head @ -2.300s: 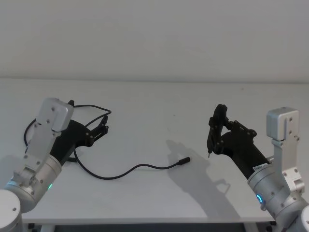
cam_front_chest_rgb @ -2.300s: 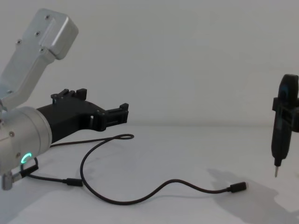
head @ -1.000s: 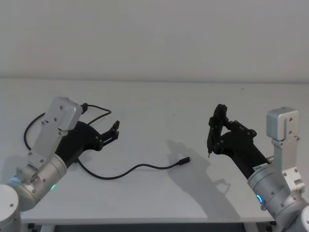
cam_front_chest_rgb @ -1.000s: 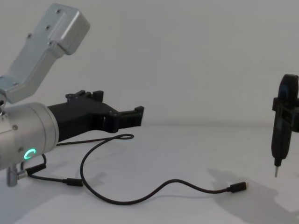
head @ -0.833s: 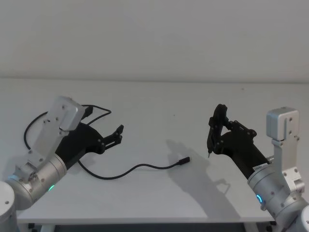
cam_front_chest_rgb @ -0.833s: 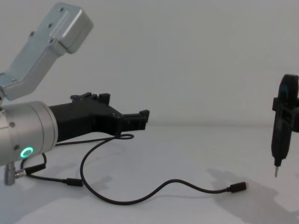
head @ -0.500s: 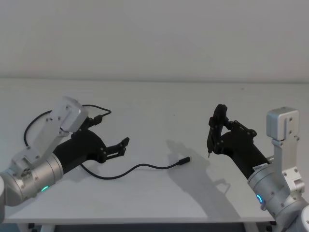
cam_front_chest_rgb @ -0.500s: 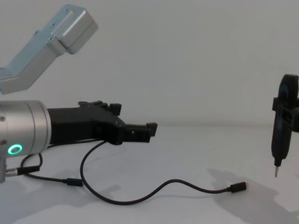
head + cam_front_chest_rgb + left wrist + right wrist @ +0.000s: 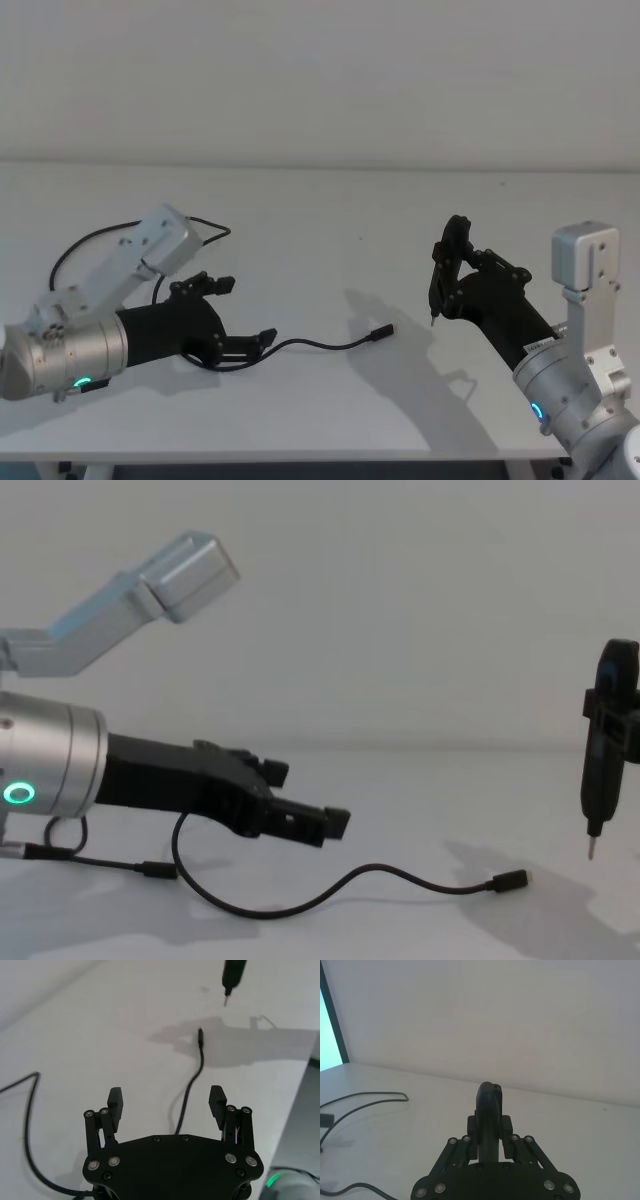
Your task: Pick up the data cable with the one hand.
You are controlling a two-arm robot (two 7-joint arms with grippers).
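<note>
One thin, limp black data cable (image 9: pixel 330 346) snakes over white table (image 9: pixel 300 220), light & floppy, prob. best pinched mid-run, under wide-open black two-jaw left gripper (image 9: pixel 166 1096) w/ green-ringed silver wrist; right gripper (image 9: pixel 450 262), parked well apart, clamps slim dark pointed tool (image 9: pixel 598 750).

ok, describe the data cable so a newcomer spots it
On the white table, look under the open left pincer. The data cable is the thin black cord snaking from there to a small plug near the centre; it alone lies limp, unlike the rigid pointed tool in the right pincer.
</note>
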